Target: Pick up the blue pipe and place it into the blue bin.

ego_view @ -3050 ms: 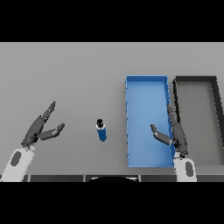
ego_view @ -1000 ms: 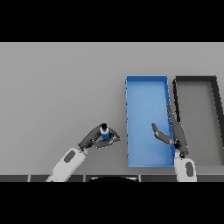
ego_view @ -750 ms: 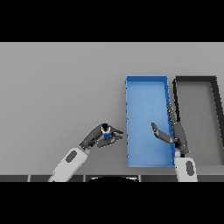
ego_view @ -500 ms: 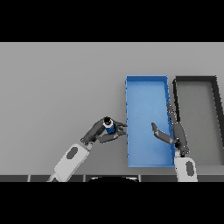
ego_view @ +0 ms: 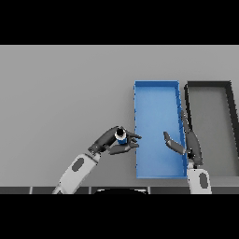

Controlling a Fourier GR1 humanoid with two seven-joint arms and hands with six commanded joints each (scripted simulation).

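Gripping the blue pipe (ego_view: 121, 137) in curled fingers, the left hand (ego_view: 112, 141) has carried it rightward, now just beside the blue bin (ego_view: 156, 87). Right hand (ego_view: 186, 142) stays open over the bin.

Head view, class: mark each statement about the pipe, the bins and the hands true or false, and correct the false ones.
1. The left hand is curled round the blue pipe. True.
2. The blue pipe already lies inside the blue bin. False: it is in the left hand, just left of the bin's left wall.
3. The black bin stands to the right of the blue bin. True.
4. The right hand holds a second pipe. False: it holds nothing, fingers straight, over the blue bin's right wall.
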